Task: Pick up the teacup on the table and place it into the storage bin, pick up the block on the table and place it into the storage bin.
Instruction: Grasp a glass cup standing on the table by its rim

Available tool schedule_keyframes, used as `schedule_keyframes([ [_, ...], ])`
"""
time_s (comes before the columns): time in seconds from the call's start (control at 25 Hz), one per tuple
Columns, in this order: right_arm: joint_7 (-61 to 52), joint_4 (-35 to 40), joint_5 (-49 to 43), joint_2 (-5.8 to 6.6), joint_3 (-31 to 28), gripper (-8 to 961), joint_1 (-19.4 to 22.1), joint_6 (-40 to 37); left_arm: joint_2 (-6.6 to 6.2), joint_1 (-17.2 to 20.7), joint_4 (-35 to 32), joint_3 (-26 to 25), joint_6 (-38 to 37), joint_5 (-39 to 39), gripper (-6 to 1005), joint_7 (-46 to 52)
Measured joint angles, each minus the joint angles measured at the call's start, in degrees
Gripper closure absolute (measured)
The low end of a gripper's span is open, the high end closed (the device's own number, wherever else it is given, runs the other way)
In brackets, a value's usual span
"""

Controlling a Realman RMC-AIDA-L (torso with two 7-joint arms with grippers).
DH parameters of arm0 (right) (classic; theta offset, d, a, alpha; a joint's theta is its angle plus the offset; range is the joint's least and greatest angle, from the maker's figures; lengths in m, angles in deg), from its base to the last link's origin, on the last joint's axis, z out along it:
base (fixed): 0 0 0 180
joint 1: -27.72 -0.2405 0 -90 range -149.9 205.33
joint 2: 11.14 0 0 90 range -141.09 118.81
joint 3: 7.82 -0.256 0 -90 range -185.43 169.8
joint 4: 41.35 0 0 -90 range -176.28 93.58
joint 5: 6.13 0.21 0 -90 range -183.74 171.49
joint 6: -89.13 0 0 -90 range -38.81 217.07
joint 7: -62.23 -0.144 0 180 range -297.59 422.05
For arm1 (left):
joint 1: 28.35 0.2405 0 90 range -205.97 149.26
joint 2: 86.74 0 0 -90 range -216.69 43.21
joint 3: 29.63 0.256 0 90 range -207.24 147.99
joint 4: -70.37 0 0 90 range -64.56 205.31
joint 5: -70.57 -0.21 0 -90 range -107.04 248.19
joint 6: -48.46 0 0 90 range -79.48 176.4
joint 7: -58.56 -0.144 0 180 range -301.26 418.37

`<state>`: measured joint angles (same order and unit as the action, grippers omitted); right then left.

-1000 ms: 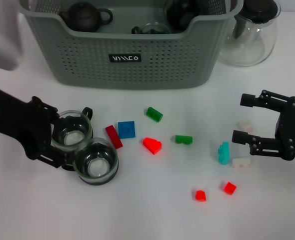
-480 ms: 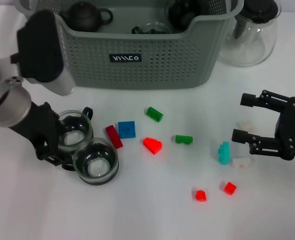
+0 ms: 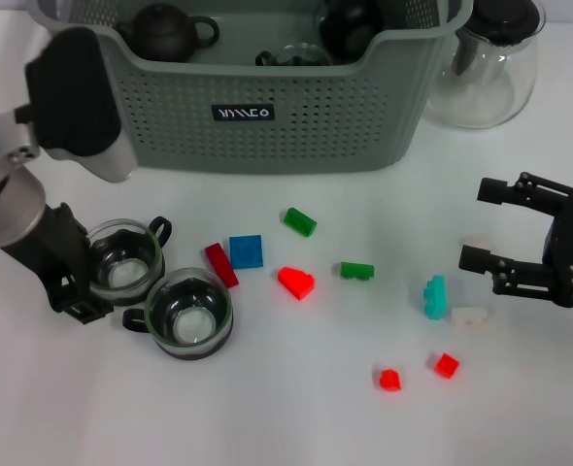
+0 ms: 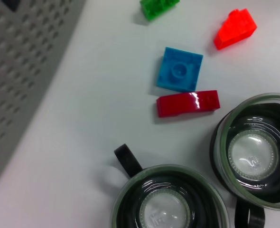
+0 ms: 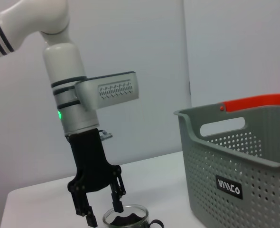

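Two glass teacups stand at the table's left. My left gripper (image 3: pixel 90 269) (image 5: pixel 103 211) is part open at the left teacup's rim, its fingers on either side of it. I cannot tell whether this cup is off the table. The other teacup (image 3: pixel 189 316) (image 4: pixel 254 152) stands free beside it. Several blocks lie mid-table, among them a blue block (image 3: pixel 246 250) (image 4: pixel 179 69), a dark red block (image 3: pixel 220 264) and a red block (image 3: pixel 295 282). The grey-green storage bin (image 3: pixel 267 107) (image 5: pixel 244 166) is at the back. My right gripper (image 3: pixel 476 223) hangs open and empty at the right.
The bin holds dark teapots (image 3: pixel 165 31) and a glass cup. A clear glass pitcher (image 3: pixel 486 68) stands to the bin's right. A cyan block (image 3: pixel 434 296), a white block (image 3: pixel 469 316) and two small red blocks (image 3: pixel 447 365) lie near my right gripper.
My left arm swung into view and my left gripper shifted left and toward me, taking the left teacup away from the other one. My right gripper moved slightly right.
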<state>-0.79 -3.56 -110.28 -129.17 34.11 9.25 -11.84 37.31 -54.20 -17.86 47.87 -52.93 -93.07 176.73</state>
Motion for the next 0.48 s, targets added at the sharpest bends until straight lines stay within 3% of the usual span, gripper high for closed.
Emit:
schedule_keyframes([
  [0.36, 0.0, -0.09, 0.0, 0.14, -0.45, 85, -0.14, 0.05, -0.89, -0.2, -0.76, -0.27, -3.98, -0.06, 363, 1.6],
  [0.48, 0.0, -0.09, 0.0, 0.2, -0.67, 85, -0.16, 0.06, -0.46, 0.11, -1.91, -0.39, -4.22, -0.08, 363, 1.46],
])
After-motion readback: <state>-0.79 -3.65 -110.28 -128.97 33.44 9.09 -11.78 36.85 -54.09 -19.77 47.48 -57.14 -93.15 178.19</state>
